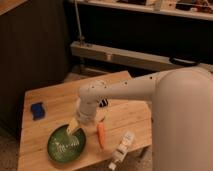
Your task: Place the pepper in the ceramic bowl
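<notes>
The orange pepper [101, 134] lies on the wooden table [55, 105], just right of the dark green ceramic bowl [64, 146], with its tip pointing toward the front edge. The bowl sits at the table's front left and has pale markings in its centre. My gripper [73, 126] hangs over the bowl's upper right rim, reaching down from the white arm [125, 92]. It stands left of the pepper and apart from it. Nothing shows in the gripper.
A white bottle [121, 149] lies near the table's front right edge, right of the pepper. A blue block [37, 110] sits at the table's left side. A dark small object [103, 103] lies behind the arm. Dark shelving stands behind the table.
</notes>
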Available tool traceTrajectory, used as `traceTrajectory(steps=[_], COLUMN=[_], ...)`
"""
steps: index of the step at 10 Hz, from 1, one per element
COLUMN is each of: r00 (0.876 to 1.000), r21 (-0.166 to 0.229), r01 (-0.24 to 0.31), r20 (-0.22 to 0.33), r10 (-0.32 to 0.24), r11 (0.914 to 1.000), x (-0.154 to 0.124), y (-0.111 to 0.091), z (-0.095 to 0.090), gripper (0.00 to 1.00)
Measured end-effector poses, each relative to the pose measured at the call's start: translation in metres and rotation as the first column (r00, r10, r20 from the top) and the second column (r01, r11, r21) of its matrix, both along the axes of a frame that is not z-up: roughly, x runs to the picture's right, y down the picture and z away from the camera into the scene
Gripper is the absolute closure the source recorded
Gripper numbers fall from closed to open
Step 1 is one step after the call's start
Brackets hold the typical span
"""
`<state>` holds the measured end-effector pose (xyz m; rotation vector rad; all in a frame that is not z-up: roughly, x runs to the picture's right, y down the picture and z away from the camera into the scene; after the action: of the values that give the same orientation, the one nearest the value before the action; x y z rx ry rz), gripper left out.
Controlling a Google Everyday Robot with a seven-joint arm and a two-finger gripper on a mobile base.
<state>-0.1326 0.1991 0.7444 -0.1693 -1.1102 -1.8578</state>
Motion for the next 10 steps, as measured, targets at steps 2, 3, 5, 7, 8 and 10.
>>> traceTrajectory(steps=[2, 3, 5, 7, 8, 10], r00=[0.999, 0.997, 0.989, 0.976, 0.971, 0.956], r21=[0.020, 0.047, 0.100, 0.157, 0.168, 0.184], r01=[0.005, 0.015, 0.013, -0.011, -0.016, -0.039], r20=[-0.038, -0.072, -0.147, -0.214, -0.231, -0.278], r10=[-0.004, -0.011, 0.002, 0.045, 0.055, 0.090], r11=[0.9998, 0.9988, 0.9949, 0.9875, 0.9857, 0.9822], x=[0.002, 0.002, 0.014, 0.039, 0.048, 0.074], y=[-0.006, -0.015, -0.044, -0.072, -0.076, -0.073], z=[-0.001, -0.005, -0.021, -0.035, -0.038, -0.041], gripper=[0.20, 0.20, 0.20, 0.20, 0.20, 0.20])
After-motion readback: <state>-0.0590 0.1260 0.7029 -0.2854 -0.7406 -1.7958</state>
